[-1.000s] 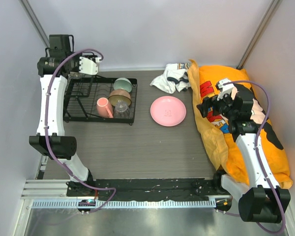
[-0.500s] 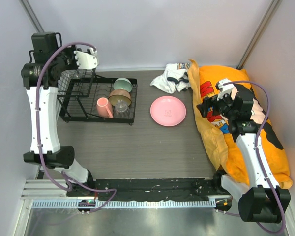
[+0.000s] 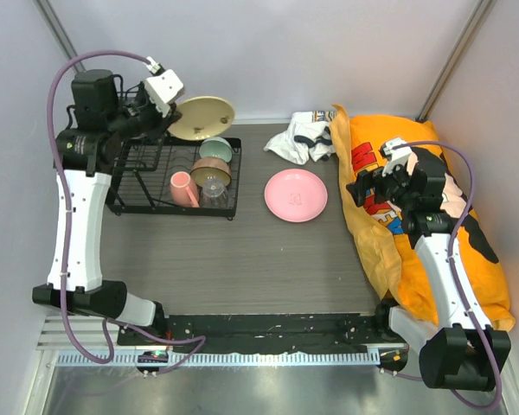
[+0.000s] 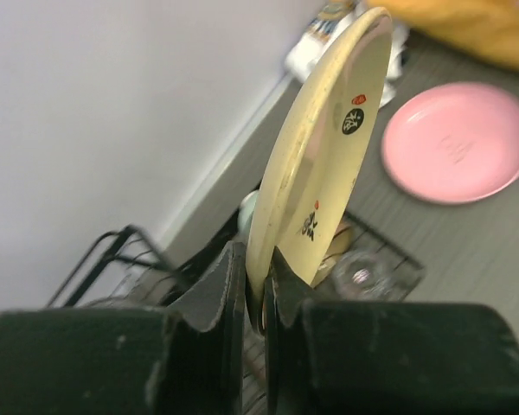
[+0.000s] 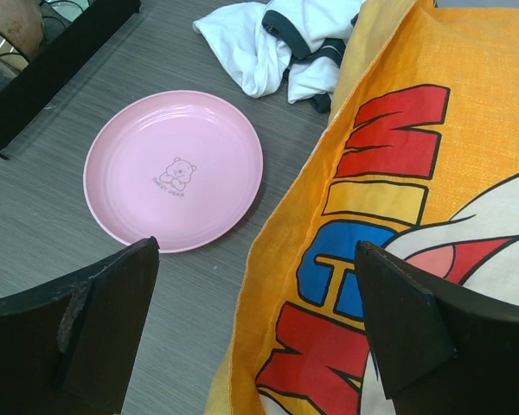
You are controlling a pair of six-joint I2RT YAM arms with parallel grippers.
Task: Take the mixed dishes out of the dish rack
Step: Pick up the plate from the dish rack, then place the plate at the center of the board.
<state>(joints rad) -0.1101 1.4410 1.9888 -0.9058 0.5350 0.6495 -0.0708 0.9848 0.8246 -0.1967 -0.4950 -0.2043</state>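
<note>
The left gripper [image 4: 258, 294] is clamping the rim of a cream-yellow round plate [image 4: 324, 164], its two black fingers [image 4: 214, 298] pressing tight on either face of the edge. In the left wrist view the plate is standing on edge, its glossy face bearing a small dark round mark and some dark print lower down. From the top view it is hanging in the air at the upper left of the frame [image 3: 201, 118], tilted, above the far edge of the black wire dish rack [image 3: 177, 213].

In the rack below, a mint-green bowl [image 3: 215, 149] is sitting toward the back, a brownish-tan round dish [image 3: 211, 170] just in front of it, with a pink mug [image 3: 183, 188] and a clear glass cup [image 3: 214, 194] side by side nearest the front rail.

Right of the rack, near frame centre, a large pink plate [image 3: 296, 194] is lying flat on the grey wood-grain table [image 3: 242, 259]; a small bear drawing is showing at its middle.

The right gripper [image 5: 255, 294] is gaping wide, holding nothing, hovering over the edge of an orange printed bag [image 5: 432, 78]. A crumpled white cloth [image 5: 277, 43] is lying beyond the pink plate.
</note>
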